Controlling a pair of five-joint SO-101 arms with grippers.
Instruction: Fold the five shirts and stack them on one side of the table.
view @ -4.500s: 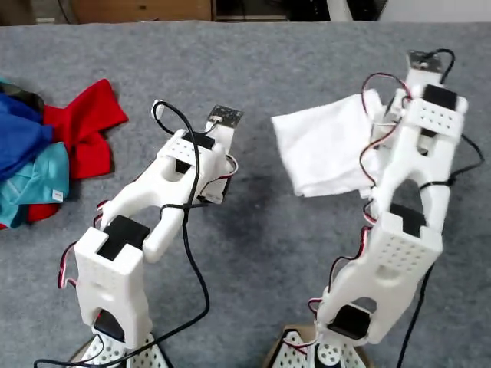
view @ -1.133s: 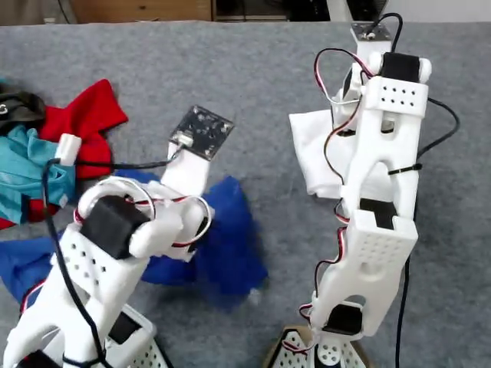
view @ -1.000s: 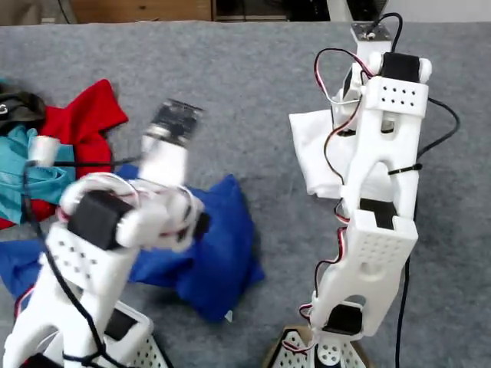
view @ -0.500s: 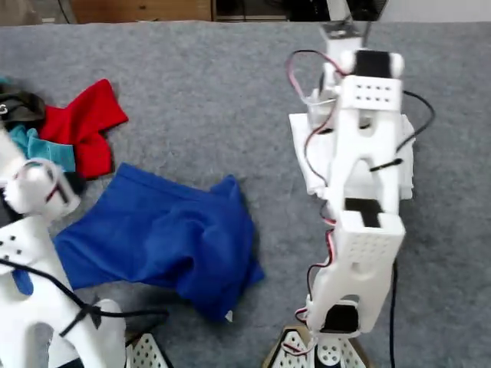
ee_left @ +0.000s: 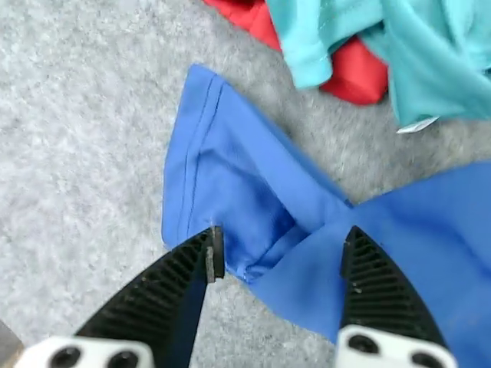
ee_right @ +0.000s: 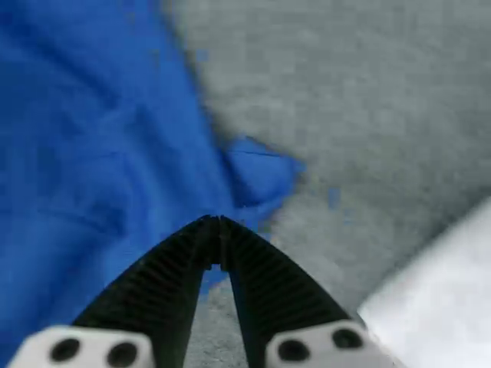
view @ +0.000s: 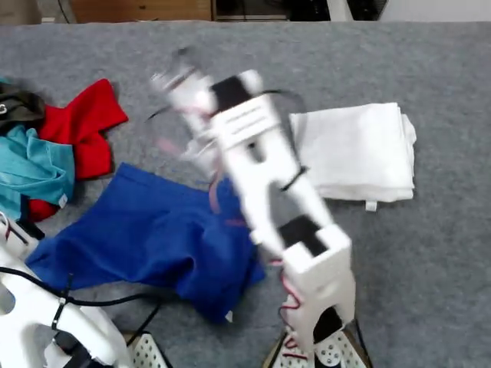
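A blue shirt (view: 153, 238) lies spread and rumpled on the grey table at centre left. My left gripper (ee_left: 282, 241) hangs open just above its sleeve (ee_left: 222, 192), nothing between the fingers; the left arm (view: 34, 310) stands at the near left corner. My right arm (view: 253, 153) slants across the table over the blue shirt's far right edge. The right gripper (ee_right: 213, 224) is shut and empty above a blue corner (ee_right: 261, 172). A folded white shirt (view: 357, 149) rests at the right. A red shirt (view: 80, 126) and a teal shirt (view: 34, 165) sit heaped at the far left.
A dark garment (view: 15, 103) peeks out at the left edge behind the heap. Bare grey table (view: 399, 253) stretches near and right of the white shirt, and along the far side (view: 322, 54). Wooden furniture stands beyond the table's far edge.
The right arm has swung left, off the white shirt and over the blue shirt's far edge. The left arm drew back to the near left corner, leaving the blue shirt spread out.
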